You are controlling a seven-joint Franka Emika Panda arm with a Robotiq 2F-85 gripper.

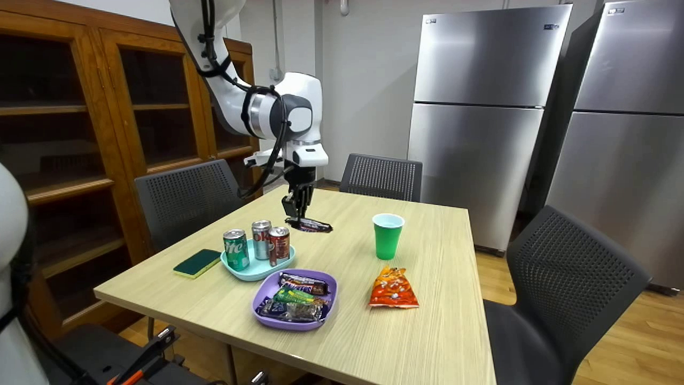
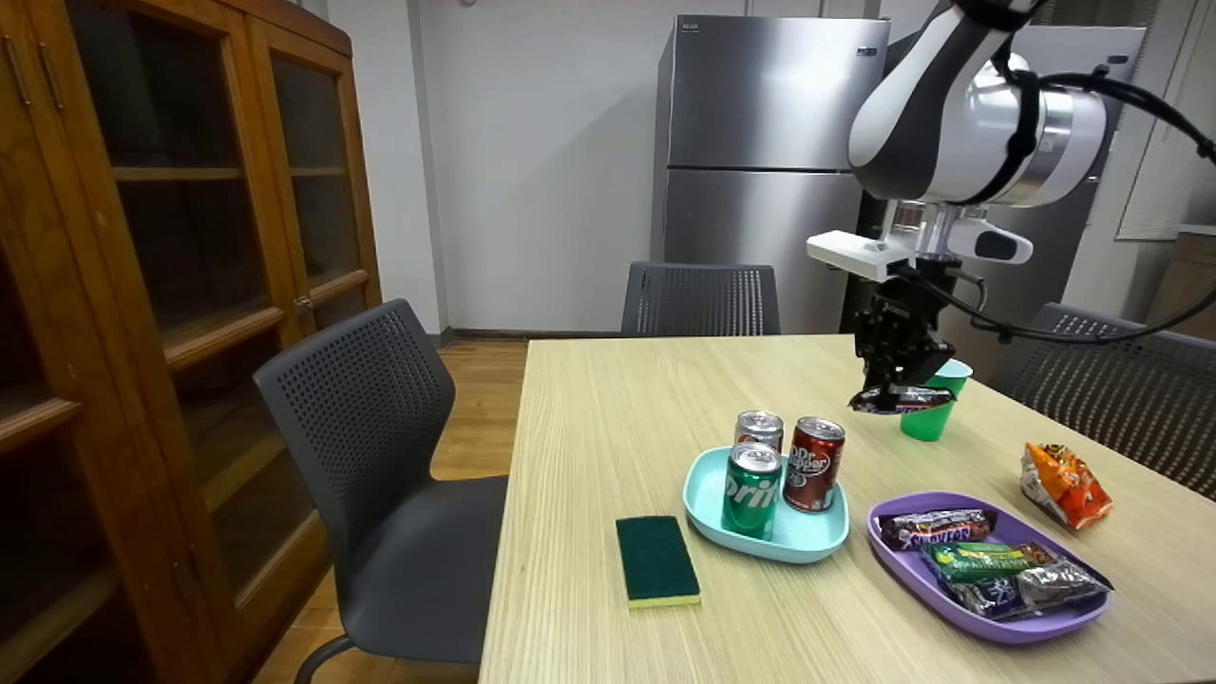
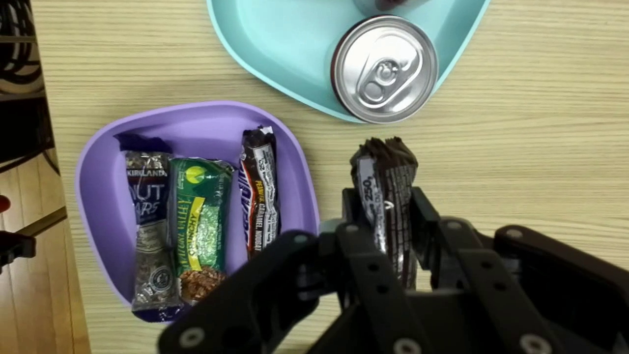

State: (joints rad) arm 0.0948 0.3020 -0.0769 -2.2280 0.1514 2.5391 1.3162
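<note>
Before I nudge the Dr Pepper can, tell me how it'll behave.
Standing upright, the Dr Pepper can might tip if pushed high, then, being round, roll. Its lid looks unopened in the wrist view, so it's probably full and heavy for its size. Its smooth sides may slip.

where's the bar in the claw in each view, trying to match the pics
In an exterior view: the bar is slightly left of centre, a little below mid-height.
In an exterior view: the bar is right of centre, a little below mid-height, in front of the green cup.
Wrist view: the bar is right of centre, gripped in the claw.
Shared landmark: the purple tray, lower than the bar in both exterior pictures, left of it in the wrist view.
</note>
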